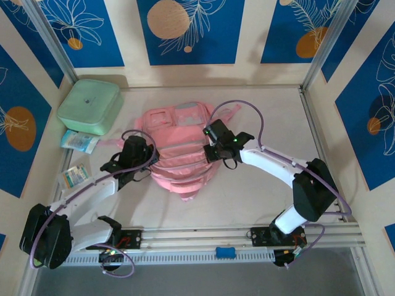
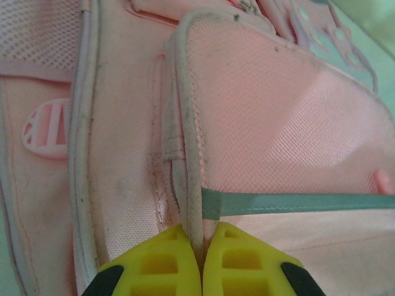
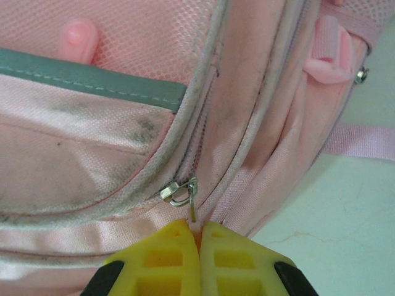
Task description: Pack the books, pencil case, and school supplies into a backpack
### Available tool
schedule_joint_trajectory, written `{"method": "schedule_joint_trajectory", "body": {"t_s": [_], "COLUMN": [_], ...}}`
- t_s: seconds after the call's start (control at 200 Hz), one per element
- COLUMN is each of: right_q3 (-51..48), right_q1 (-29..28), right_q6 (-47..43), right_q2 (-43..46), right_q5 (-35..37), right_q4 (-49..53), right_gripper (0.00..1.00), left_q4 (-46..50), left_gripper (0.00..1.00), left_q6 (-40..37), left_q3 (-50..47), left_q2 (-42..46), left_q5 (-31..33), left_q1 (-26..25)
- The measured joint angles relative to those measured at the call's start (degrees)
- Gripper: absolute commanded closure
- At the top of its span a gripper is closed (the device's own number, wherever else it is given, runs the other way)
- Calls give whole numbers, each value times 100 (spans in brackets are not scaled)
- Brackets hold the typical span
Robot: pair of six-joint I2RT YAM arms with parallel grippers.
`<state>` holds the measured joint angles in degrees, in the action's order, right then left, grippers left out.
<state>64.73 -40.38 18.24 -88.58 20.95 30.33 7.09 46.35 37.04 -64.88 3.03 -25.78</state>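
The pink backpack (image 1: 179, 154) lies flat in the middle of the table. My left gripper (image 1: 150, 161) is at its left side. In the left wrist view its yellow fingertips (image 2: 162, 262) are shut on the pale piped seam (image 2: 196, 203) of the backpack (image 2: 278, 123), just below a green trim strip (image 2: 296, 202). My right gripper (image 1: 210, 154) is at the bag's right side. Up close, the right gripper (image 3: 199, 231) is shut on the pull tab hanging from the metal zipper slider (image 3: 179, 192) of the backpack (image 3: 92, 142). The books and pencil case are out of view.
A mint-green rounded box (image 1: 89, 106) stands at the back left. A light blue packet (image 1: 80, 142) and a small printed packet (image 1: 75, 177) lie along the left wall. Metal frame posts and patterned walls enclose the table (image 1: 259, 197). A blue piece (image 1: 225, 252) sits on the front rail.
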Motion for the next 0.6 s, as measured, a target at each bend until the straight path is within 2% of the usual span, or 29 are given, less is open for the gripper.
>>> {"method": "schedule_joint_trajectory", "body": {"t_s": [0.2, 0.44, 0.465, 0.515, 0.575, 0.6], "right_q3": [-85, 452, 505, 592, 647, 654], "right_q1": [-164, 203, 214, 216, 216, 227], "right_q6": [-398, -566, -570, -568, -560, -603], "right_q2": [37, -573, -632, -691, -669, -640], "right_q5": [-144, -365, -369, -461, -498, -516], "right_q4": [-179, -92, -55, 35, 109, 127], "right_gripper": [100, 100, 95, 77, 66, 63], "left_q4": [197, 313, 321, 330, 350, 372], "left_gripper": [100, 100, 100, 100, 100, 89], "left_q6": [-1239, -2090, -2144, -2256, -2363, -2404], "left_q3": [188, 396, 420, 466, 476, 476], "left_q2": [-173, -498, -542, -610, -623, -616], "left_q5": [-688, -1095, -1099, -1108, -1119, -1123], "left_q1": [608, 894, 907, 927, 957, 977]}}
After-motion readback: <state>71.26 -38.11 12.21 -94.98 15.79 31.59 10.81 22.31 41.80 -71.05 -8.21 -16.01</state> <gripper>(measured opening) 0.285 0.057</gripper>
